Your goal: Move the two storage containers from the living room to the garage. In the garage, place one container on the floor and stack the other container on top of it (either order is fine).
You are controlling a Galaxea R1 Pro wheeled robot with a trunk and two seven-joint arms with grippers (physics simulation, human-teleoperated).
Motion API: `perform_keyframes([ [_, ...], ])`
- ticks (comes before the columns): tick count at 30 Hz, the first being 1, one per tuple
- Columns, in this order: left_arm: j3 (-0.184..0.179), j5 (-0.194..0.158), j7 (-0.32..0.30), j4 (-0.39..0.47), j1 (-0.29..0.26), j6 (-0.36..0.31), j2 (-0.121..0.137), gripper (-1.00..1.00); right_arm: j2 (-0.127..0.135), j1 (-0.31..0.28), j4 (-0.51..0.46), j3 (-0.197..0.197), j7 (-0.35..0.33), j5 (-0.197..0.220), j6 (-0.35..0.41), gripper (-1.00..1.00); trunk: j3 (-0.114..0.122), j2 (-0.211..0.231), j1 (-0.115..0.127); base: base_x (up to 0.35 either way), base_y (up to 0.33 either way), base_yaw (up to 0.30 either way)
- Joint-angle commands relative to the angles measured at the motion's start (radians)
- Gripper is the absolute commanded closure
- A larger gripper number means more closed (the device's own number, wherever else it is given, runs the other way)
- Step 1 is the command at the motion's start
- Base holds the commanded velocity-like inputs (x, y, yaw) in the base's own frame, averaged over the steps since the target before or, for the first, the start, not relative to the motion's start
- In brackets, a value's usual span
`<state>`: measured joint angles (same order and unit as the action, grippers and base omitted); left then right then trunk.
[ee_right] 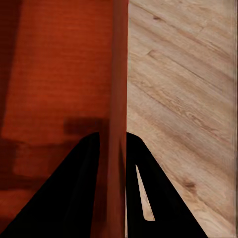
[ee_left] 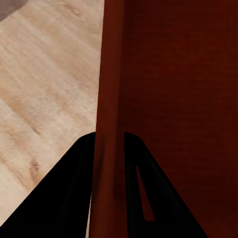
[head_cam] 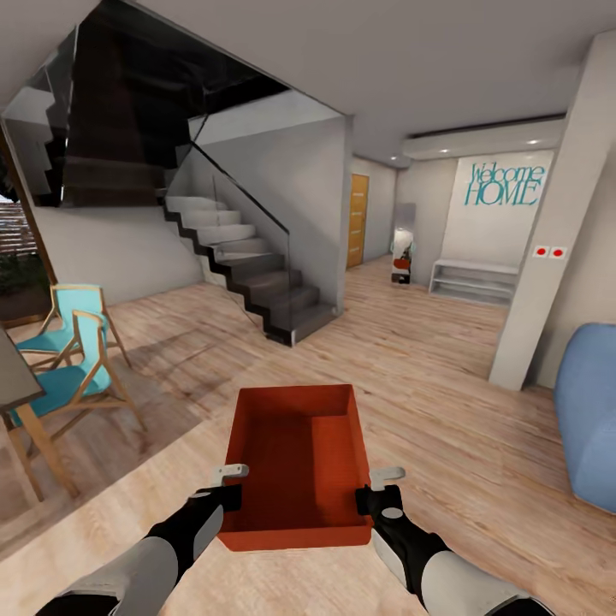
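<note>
Currently, left end effector (head_cam: 229, 486) and right end effector (head_cam: 382, 488) each clamp a side wall of the storage container (head_cam: 295, 462), lower centre; keeping it level while driving seems wise.

Teal lettering (head_cam: 506, 185) reading "Welcome HOME" is showing on the white far wall (head_cam: 479, 231) in the head view, with "Welcome" in script sitting above "HOME" in capitals. The words are hanging above a low white shelf unit (head_cam: 475, 281), and no other writing is showing legibly

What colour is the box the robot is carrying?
Red-orange; the storage container shows best in the head view.
</note>
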<state>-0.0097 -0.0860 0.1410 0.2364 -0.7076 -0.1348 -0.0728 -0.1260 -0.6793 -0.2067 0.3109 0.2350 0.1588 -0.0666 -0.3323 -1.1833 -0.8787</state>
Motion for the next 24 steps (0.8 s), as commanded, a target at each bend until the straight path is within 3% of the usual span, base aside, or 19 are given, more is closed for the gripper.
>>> perform_keyframes([
  [1, 0.008, 0.012, 0.009, 0.006, 0.0, 0.068, 0.004, 1.0, 0.008, -0.002, 0.004, -0.043, 0.003, 0.096, -0.007, 1.0, -0.001, -0.001, -0.001, 0.322, 0.0, -0.285],
  [24, 0.014, 0.011, 0.009, 0.004, 0.0, 0.067, 0.004, 1.0, 0.007, -0.002, 0.015, -0.042, 0.003, 0.095, -0.007, 1.0, -0.001, -0.001, -0.001, 0.322, 0.0, -0.285],
])
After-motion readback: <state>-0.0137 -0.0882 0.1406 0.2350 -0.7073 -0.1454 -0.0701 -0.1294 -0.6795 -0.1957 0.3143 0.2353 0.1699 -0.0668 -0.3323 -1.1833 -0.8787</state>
